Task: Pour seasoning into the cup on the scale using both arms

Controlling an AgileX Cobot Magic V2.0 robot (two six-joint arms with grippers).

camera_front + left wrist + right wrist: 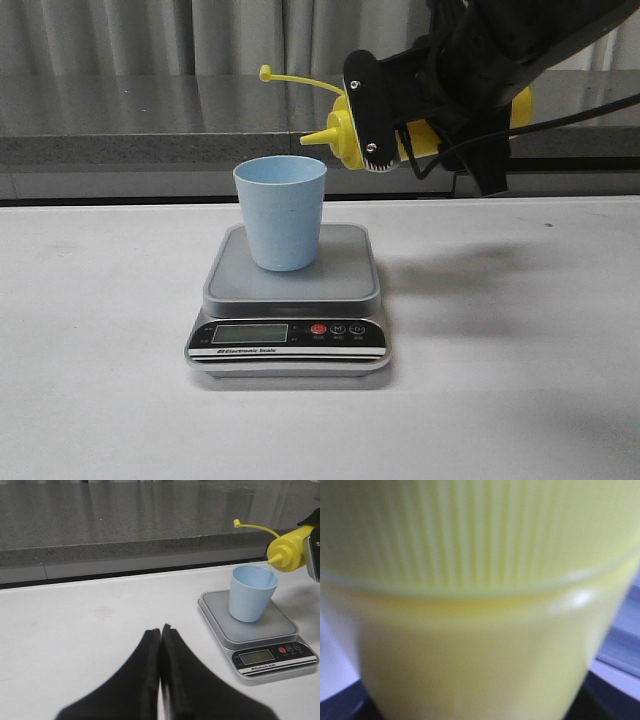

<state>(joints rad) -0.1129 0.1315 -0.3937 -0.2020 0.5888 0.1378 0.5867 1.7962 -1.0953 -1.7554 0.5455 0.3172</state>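
Right claw (405,105) clamped on the seasoning bottle (345,135), holding it tipped to near horizontal above the worktop (100,330). Nozzle points toward the robot's left, tip just above and beside the far-right rim of the cup (281,212); can't tell if the tip is actually over the opening. Tethered cap (266,72) is off the nozzle, sticking out on its strap above it. No stream visible from the nozzle. Right wrist view is filled by the bottle's ribbed yellow shoulder and body, blurred, so the bottle sits tight against the camera, deep in the grip.

Left claw (160,645) has fingers pressed together, nothing between them, high over bare worktop, well apart from the scale (290,300) and to its left.

Cup stands upright on the steel platform, slightly left of platform centre in the front view. Inside of the cup isn't visible enough to tell contents.

Writing: white print on the scale's black front strip reads "Electronic Scale". LCD digits not readable. One red round button and two black ones to the right of the display; their markings are too small to read.

Room: open worktop on the left, right and front of the scale. A dark stone ledge (120,120) runs along the back edge behind the scale, curtain above it. Right arm's shadow falls on the worktop right of the scale.
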